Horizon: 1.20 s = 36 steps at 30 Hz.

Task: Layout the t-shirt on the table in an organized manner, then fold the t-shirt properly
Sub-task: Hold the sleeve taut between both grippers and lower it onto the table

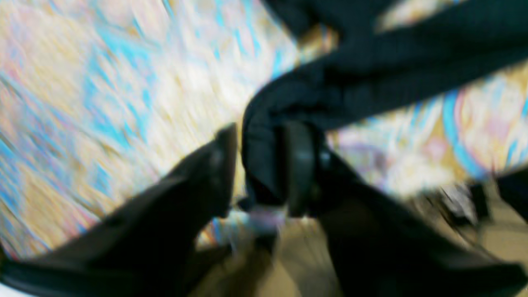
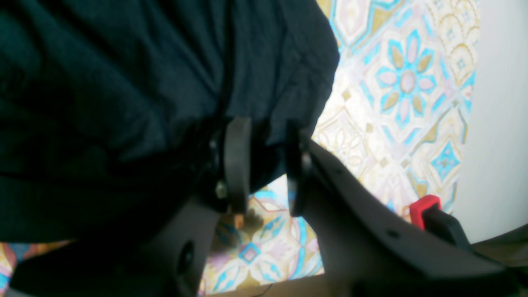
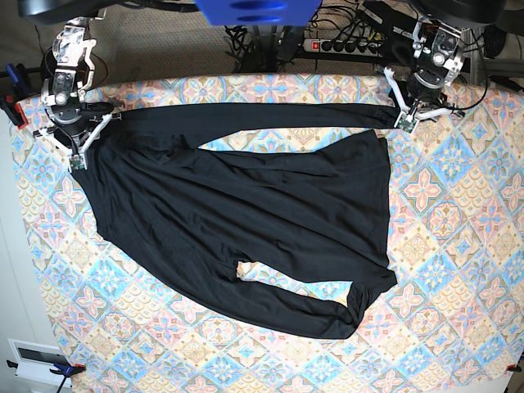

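The black t-shirt [image 3: 246,205] lies spread over the floral table [image 3: 458,205], one long sleeve stretched along the far edge and the other crumpled near the front. My right gripper [image 3: 79,151] sits at the shirt's far left corner. In the right wrist view it [image 2: 267,165] is partly open at the edge of the t-shirt [image 2: 123,82]. My left gripper [image 3: 405,119] is at the far right end of the stretched sleeve. The blurred left wrist view shows it [image 1: 264,165] open, with the t-shirt [image 1: 371,74] resting against one finger [image 1: 301,165] and a gap to the other.
A power strip with cables [image 3: 344,41] lies on the floor behind the table. A red clamp [image 2: 425,208] grips the table's edge near my right gripper. A white box [image 3: 37,360] sits off the front left corner.
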Motion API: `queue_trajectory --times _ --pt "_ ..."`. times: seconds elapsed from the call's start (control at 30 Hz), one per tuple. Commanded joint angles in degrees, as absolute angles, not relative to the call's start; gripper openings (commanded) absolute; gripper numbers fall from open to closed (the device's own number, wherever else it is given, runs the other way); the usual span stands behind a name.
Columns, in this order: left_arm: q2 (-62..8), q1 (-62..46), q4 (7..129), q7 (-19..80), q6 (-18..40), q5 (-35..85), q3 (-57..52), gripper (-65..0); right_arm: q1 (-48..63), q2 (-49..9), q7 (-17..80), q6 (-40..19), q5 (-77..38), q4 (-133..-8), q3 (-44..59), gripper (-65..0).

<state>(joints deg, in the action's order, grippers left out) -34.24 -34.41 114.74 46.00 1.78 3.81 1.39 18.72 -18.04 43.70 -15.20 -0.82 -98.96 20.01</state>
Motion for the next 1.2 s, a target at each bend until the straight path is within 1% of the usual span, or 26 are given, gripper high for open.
queue_trajectory --times 0.0,0.07,0.13,0.27,0.43,0.53,0.7,0.87,0.93,1.0,1.17 --pt "-34.8 -34.1 115.6 45.3 1.5 4.4 0.8 -38.1 18.3 -18.9 42.8 -14.9 -0.7 -100.0 20.5 -51.3" --pt "-34.9 -34.1 115.6 45.4 1.5 6.2 0.7 -33.0 18.2 -18.9 42.8 -14.9 -0.7 -100.0 20.5 -51.3" --pt "-34.9 -34.1 115.6 45.4 1.5 8.0 0.7 -30.2 18.2 -18.9 42.8 -14.9 -0.7 -100.0 20.5 -51.3" --pt "-34.1 -31.9 115.6 45.5 1.5 12.9 0.6 -30.0 18.2 -18.9 42.8 -14.9 -0.7 -100.0 20.5 -51.3" --pt "-27.6 -27.4 115.6 46.1 1.5 22.9 -6.5 -30.0 18.1 -18.9 42.8 -14.9 -0.7 -100.0 20.5 -51.3" --pt "-24.7 -24.3 115.6 46.8 1.5 27.3 -7.9 -30.0 18.1 -18.9 42.8 -14.9 -0.7 -100.0 20.5 -51.3" --pt "-19.4 -17.8 111.4 53.1 1.5 28.0 -8.0 -30.0 18.2 -18.9 42.8 -14.9 -0.7 -100.0 20.5 -51.3" --pt "-16.9 -14.8 106.9 56.0 1.5 27.9 -8.0 -30.3 18.1 -18.9 42.7 -14.9 -0.7 -100.0 20.5 -51.3" --pt "-16.7 -14.8 106.9 56.0 1.5 28.2 -8.0 -32.6 18.1 -18.9 42.7 -14.9 -0.7 -100.0 20.5 -51.3" --pt "-16.7 -14.9 106.8 56.0 1.5 28.2 -7.9 -37.5 18.1 -18.9 42.7 -14.9 -0.7 -100.0 20.5 -51.3" --pt "-16.7 -14.9 106.7 56.0 1.6 28.3 -7.9 -56.4 18.1 -18.9 42.5 -14.9 -0.7 -100.0 20.5 -51.3"
